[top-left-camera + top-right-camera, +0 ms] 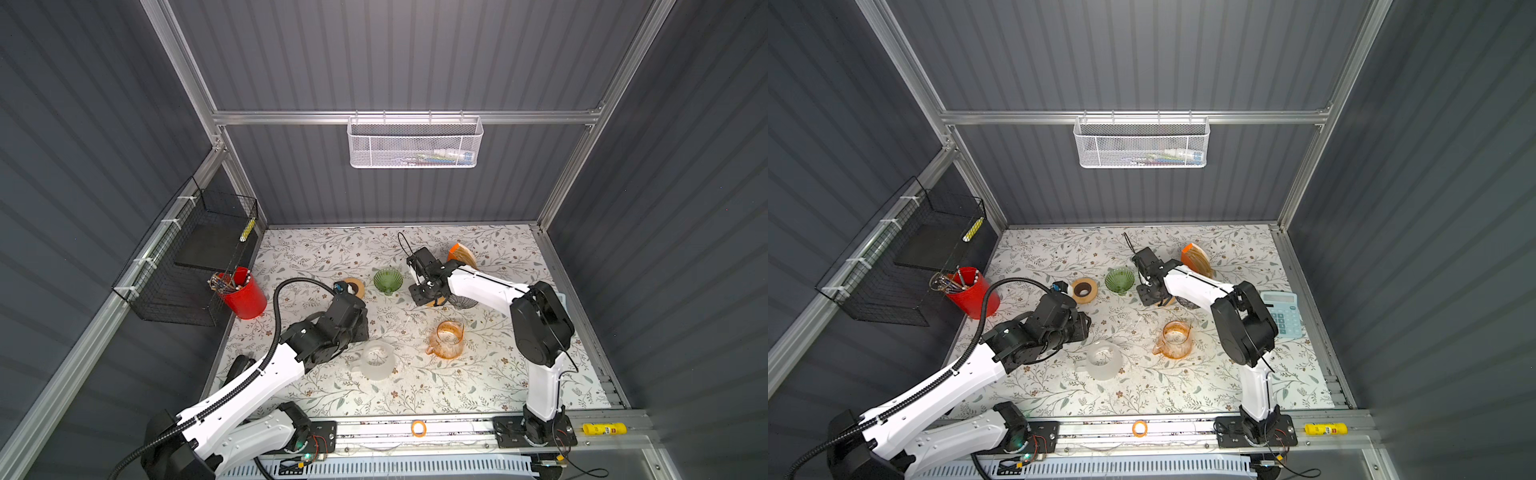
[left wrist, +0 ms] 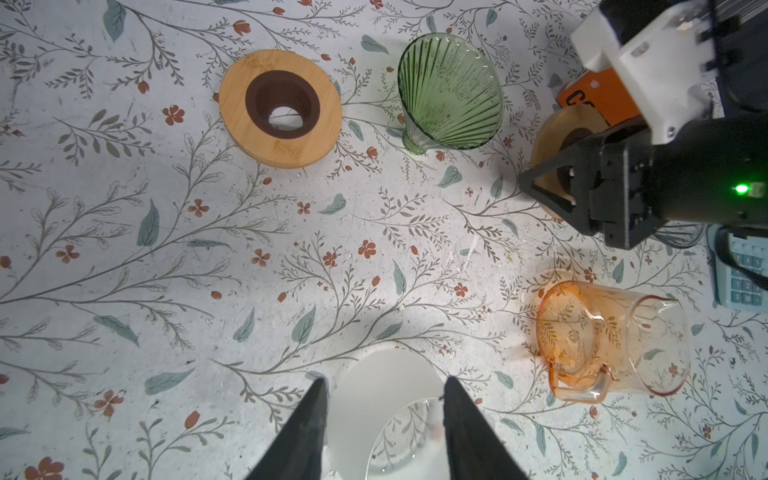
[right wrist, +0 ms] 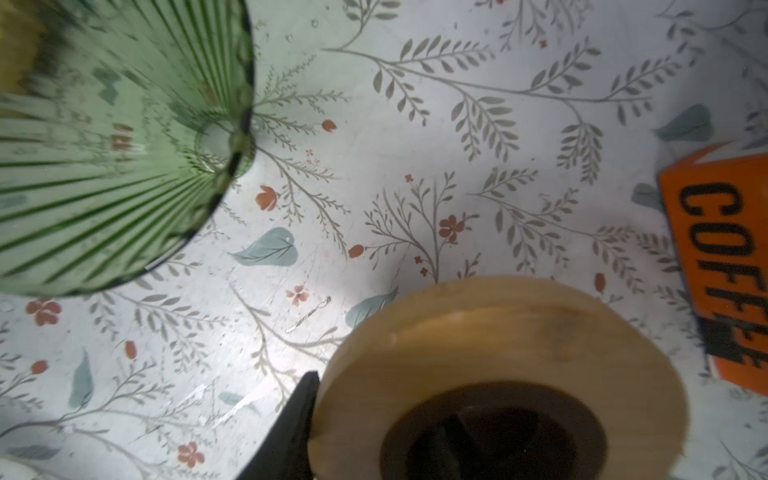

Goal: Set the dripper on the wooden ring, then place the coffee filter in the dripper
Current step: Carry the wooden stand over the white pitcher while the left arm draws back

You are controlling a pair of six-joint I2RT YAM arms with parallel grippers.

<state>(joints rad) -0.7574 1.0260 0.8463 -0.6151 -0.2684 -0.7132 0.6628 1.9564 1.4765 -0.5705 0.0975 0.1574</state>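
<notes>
Your filters point(image 1: 467, 259) sit in the orange COFFEE pack point(image 3: 723, 266), behind the dripper point(image 1: 387, 280) and off to its right, well apart from it. The pack looks propped on edge, and its long side seems to run slantwise, the orange end nearer the dripper than the paper end. The dripper, a green ribbed glass cone, stands mouth up and empty. Just right of the dripper you have the right claw point(image 3: 378, 399), and it is not free. One finger is down inside the hole of a wooden ring point(image 3: 519, 328) and the other presses the ring's outer edge, so the claw is clamped on the ring's wall. From that claw the pack lies close by, on the side away from the dripper, which makes the right arm much the nearer one for the pick. I judge you must put the ring down before you can reach for a filter, then bring the filter back across to the dripper's mouth. The left claw point(image 2: 385, 379) hangs in front of the dripper and to its left, well apart from the pack, with its fingers spread over a frosted jug point(image 2: 374, 403). It grasps nothing that I can see, though I cannot tell whether a finger brushes the jug.
</notes>
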